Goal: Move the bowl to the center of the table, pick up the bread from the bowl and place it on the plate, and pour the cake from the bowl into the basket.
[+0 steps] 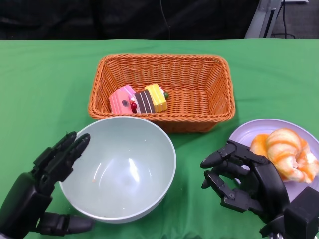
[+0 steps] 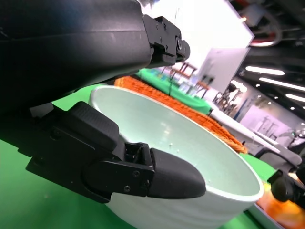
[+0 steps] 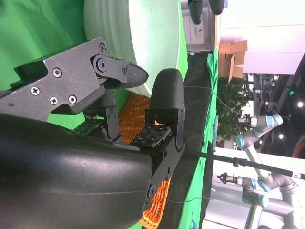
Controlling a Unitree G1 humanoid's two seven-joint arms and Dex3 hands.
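My left hand bracketed the emptied bowl with spread fingers, gripping nothing; rigid, slick ceramic, I judged, best taken by the rim.

left hand open, right hand fingers closed, empty

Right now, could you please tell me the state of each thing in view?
Bowl: upright, empty.
Basket: holds the cake.
Cake: lying in the basket.
Plate: holds the bread.
Bread: on the plate.
Left hand: open, beside the bowl.
Right hand: closed, empty.
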